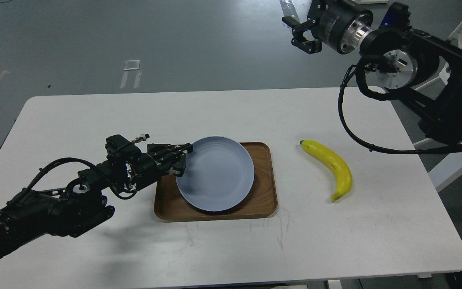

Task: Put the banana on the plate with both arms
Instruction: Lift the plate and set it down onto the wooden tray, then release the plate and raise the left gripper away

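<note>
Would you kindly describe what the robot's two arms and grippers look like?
Both arms are black and jointed. The right arm shows bright silver metal joint rings and a long black cable looping below it. The left arm carries thinner black cables. The left gripper and right gripper are black with short jaws.

No text, label, brand, number or sign can be read anywhere in this view; the pale tape patches on the grey floor (pixel 131 65) beyond the white table (pixel 231 241) carry no legible marks.
</note>
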Action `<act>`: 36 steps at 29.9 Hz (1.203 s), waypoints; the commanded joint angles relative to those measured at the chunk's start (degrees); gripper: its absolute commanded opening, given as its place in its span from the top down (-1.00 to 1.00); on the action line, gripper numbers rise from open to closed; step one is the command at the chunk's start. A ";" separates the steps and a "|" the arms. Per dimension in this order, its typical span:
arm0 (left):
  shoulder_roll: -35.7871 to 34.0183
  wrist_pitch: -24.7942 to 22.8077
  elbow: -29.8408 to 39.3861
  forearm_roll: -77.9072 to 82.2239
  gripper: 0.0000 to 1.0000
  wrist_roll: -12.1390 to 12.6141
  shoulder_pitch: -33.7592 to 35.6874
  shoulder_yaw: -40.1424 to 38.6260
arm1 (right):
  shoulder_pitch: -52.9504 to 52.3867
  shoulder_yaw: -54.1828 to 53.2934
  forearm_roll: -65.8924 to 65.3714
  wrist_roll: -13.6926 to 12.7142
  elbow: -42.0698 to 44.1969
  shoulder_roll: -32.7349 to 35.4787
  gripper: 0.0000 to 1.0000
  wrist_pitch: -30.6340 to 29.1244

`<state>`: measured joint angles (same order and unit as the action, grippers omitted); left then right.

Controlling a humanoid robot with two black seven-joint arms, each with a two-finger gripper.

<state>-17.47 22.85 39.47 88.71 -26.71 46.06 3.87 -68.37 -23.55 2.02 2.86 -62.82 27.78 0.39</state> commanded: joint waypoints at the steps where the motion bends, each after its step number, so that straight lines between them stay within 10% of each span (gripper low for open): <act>1: 1.04 0.00 0.26 -0.29 0.23 -0.09 0.34 -0.01 | -0.01 0.08 0.00 0.04 -0.11 0.08 -1.00 -0.03; 5: 1.39 0.00 1.23 -0.55 -0.05 -0.36 0.52 -0.01 | -0.01 0.08 0.00 0.04 -0.19 0.34 -1.00 0.05; 10: 2.27 0.43 1.31 -3.52 -0.95 -0.79 2.01 -0.88 | 0.07 -0.01 0.00 0.04 -0.46 1.05 -1.00 0.05; 22: 2.27 0.09 5.97 -50.79 -0.96 0.43 14.75 -6.77 | 1.04 2.98 -2.19 0.57 -0.55 1.84 -1.00 -0.30; 30: 0.78 -5.36 18.98 -74.81 -0.96 18.95 12.58 -26.61 | 4.11 3.24 -4.31 1.09 -2.74 4.73 -1.00 -0.74; 36: -0.10 -15.80 19.16 -75.52 -0.96 21.96 6.25 -34.80 | 6.58 2.80 -4.31 1.18 -3.27 5.09 -1.00 -0.82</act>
<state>-17.00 12.98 58.48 13.61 -5.63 55.61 -27.03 -62.82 -20.60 -2.28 3.95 -66.00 32.78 -0.34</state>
